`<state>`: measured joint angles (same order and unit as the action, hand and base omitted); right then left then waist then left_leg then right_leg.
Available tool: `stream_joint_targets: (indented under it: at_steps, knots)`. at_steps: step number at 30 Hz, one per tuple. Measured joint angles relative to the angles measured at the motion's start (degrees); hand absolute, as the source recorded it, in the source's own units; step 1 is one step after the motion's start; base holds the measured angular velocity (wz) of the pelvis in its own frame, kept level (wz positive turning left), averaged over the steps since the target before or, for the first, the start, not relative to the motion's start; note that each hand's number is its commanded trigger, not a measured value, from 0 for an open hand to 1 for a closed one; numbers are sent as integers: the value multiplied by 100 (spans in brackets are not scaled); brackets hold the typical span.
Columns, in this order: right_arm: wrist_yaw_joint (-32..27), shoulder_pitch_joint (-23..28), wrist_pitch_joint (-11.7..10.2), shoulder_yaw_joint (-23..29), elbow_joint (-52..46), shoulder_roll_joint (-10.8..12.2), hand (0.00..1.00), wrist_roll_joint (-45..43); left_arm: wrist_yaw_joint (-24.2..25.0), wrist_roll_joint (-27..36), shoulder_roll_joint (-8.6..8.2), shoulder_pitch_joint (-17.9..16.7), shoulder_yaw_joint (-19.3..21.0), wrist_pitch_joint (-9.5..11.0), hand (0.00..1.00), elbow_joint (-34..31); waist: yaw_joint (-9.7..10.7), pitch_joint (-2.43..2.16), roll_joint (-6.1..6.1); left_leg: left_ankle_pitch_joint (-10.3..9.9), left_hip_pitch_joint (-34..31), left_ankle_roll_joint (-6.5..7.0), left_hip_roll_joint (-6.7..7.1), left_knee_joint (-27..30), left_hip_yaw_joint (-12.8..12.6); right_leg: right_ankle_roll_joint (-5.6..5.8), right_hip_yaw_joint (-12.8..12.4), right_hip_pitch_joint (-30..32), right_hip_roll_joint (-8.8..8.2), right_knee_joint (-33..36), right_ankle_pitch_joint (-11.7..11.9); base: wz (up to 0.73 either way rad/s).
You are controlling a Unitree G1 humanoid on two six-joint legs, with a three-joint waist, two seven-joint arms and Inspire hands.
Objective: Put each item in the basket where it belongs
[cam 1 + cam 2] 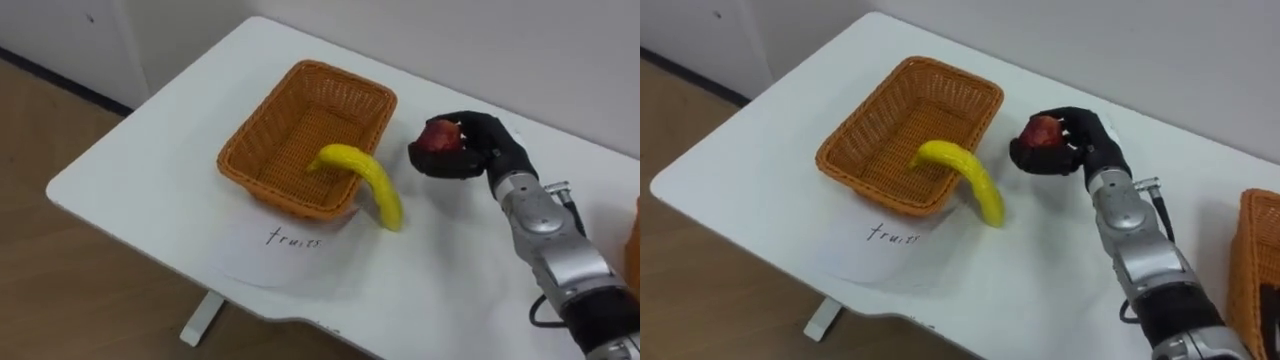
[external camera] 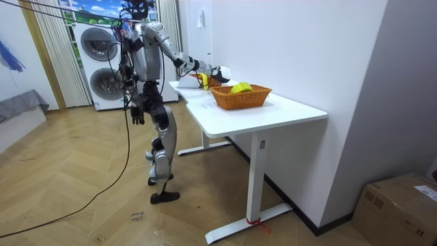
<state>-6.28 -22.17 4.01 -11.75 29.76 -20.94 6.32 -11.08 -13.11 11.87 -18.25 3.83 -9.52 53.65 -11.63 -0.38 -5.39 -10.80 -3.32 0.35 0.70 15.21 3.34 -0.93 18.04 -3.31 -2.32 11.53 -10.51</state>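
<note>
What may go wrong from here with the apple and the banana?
The banana lies across the basket rim, half outside; a bump from the right hand may tip it out. The apple is held beside the basket, not over it; released now, it might roll away.

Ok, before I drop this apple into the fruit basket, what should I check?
1. Grip: red apple held in the right hand: ok.
2. Position: right hand above the orange wicker basket: not ok, it is beside the right rim.
3. Room on the basket floor: ok.
4. Stray fruit: yellow banana fully inside: not ok, it hangs over the right rim.
5. Other arm: left hand out of the way at the robot's side: ok.
</note>
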Motion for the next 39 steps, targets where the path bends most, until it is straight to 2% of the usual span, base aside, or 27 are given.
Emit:
stream_joint_targets:
  at_steps: [1,6,10,13,16,21,23,24,26,33,39]
  knots:
    - [-2,19,78,11,-116,-27,100,-43,-5,-4,-9,-29,55,-5,0,-21,57,-6,9,6,7,-1,3,0,1,1,-31,-8,0,-2,-5,-5]
    - [21,251,166,366,-459,-57,100,-264,-8,-3,-53,-66,98,-52,0,-14,212,3,24,-1,155,10,24,13,1,11,-50,-195,4,-95,-11,0]
    - [20,435,197,641,-1027,-63,100,-273,13,-5,-114,-57,189,-46,0,-13,216,3,29,-1,238,10,29,-51,-20,23,-121,-233,3,-101,-41,-4]
    - [22,435,198,649,-1303,-116,100,-249,38,2,-113,-60,215,-47,0,39,217,5,16,3,371,11,43,-143,-27,28,-124,-308,-13,-81,-76,-1]
    - [19,435,207,642,-1557,-123,100,-311,51,-1,-110,-53,210,-46,0,39,217,24,-54,6,415,12,58,-184,-8,44,-70,-364,-27,-83,-114,7]
    - [115,437,236,620,-1982,-145,100,-539,62,-6,-100,-63,225,-41,0,40,172,54,-155,4,447,14,60,-218,-5,47,-46,-365,-32,-84,-115,1]
    - [156,437,236,619,-2004,-144,100,-566,65,-8,-91,-85,241,-32,0,30,153,45,-170,2,448,17,64,-236,18,48,-44,-367,-32,-84,-115,5]
    - [157,436,236,619,-2011,-145,100,-600,68,-7,-91,-114,279,-12,0,31,151,24,-202,2,447,17,66,-248,33,49,-31,-368,-34,-84,-115,7]
    - [156,436,237,620,-2049,-150,100,-635,68,-7,-84,-178,300,1,0,32,148,24,-201,1,447,18,69,-252,52,49,-10,-376,-34,-83,-115,5]
    - [219,430,239,455,-2196,-152,100,-658,73,-7,-73,-212,301,7,0,44,-51,35,-191,0,555,17,62,-302,40,52,28,-467,-41,-87,-116,-1]
    - [343,404,331,380,-2211,-143,100,-908,355,-25,-51,-225,306,-39,0,38,-265,55,-209,-5,531,21,81,-233,52,55,36,-494,-51,-89,-118,1]
